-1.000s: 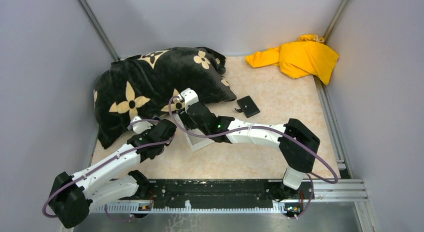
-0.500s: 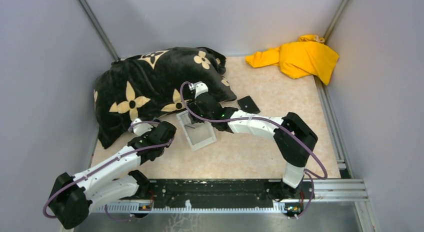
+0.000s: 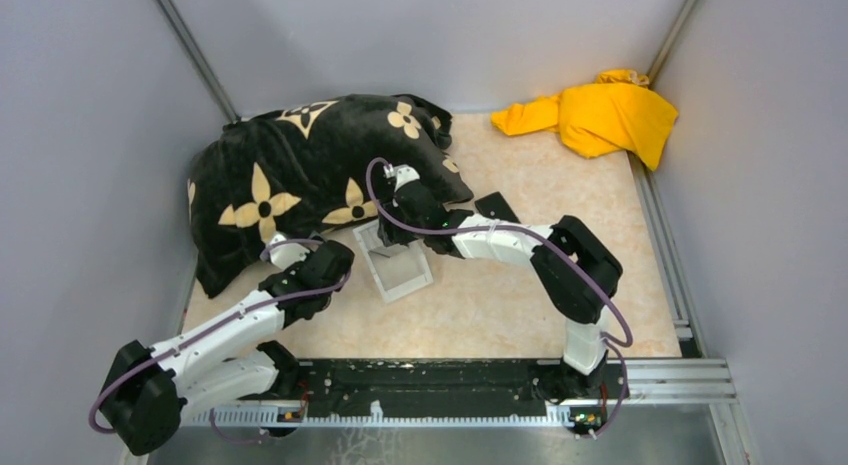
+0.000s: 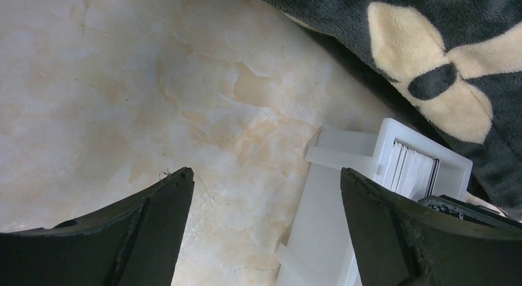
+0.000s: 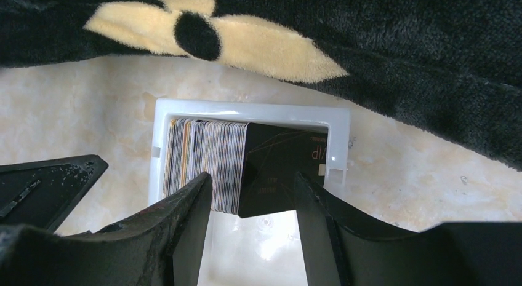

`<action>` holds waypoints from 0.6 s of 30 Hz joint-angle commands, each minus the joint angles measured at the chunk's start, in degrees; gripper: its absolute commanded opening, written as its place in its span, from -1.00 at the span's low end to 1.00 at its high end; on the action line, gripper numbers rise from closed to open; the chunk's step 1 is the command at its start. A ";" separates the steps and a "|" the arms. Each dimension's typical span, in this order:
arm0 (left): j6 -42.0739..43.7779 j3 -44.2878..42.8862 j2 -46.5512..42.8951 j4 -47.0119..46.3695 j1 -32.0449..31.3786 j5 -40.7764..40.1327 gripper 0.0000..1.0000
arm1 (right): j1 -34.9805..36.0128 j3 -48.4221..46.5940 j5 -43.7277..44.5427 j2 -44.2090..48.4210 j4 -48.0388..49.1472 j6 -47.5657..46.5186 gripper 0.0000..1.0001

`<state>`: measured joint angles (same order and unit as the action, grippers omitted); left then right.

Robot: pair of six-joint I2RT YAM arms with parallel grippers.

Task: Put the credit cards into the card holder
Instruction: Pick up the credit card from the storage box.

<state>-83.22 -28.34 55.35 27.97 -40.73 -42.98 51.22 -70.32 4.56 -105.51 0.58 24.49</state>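
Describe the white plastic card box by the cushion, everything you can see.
The box is a pale, shallow rectangular tray of smooth-looking plastic, open on top, lying flat on the marble-look table at the edge of the black flowered cushion. The compartment at its cushion end holds a row of cards standing on edge, with a dark card leaning at the end. The right gripper hovers over it, jaws apart.

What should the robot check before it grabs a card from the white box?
1. Right gripper over the cards in the white box: ok.
2. Its jaws open: ok.
3. Just one card between them: cannot tell.
4. Left gripper open, holding nothing: ok.
5. Card holder open and ready: cannot tell, partly hidden.
6. Cushion off the cards: ok.
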 commanded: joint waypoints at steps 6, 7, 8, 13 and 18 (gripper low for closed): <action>2.87 1.50 1.13 -4.98 0.79 1.27 0.88 | -2.07 -3.75 -5.57 -2.53 3.28 4.16 0.02; 3.11 1.59 1.36 -5.55 0.89 1.44 0.88 | -2.11 -3.83 -6.05 -2.77 3.34 4.46 0.02; 3.38 1.69 1.40 -5.94 1.03 1.76 0.88 | -2.21 -3.97 -6.69 -3.03 3.32 4.72 0.02; 4.37 2.12 2.50 -8.10 1.52 2.84 0.88 | -2.30 -4.52 -8.25 -3.71 2.60 5.80 -0.09; 4.68 2.30 3.39 -8.78 1.79 3.49 0.88 | -2.34 -3.69 -8.12 -2.97 2.51 6.28 -0.12</action>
<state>-79.44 -27.03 58.13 21.02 -39.38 -40.21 49.21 -72.16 -2.37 -108.92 2.04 29.69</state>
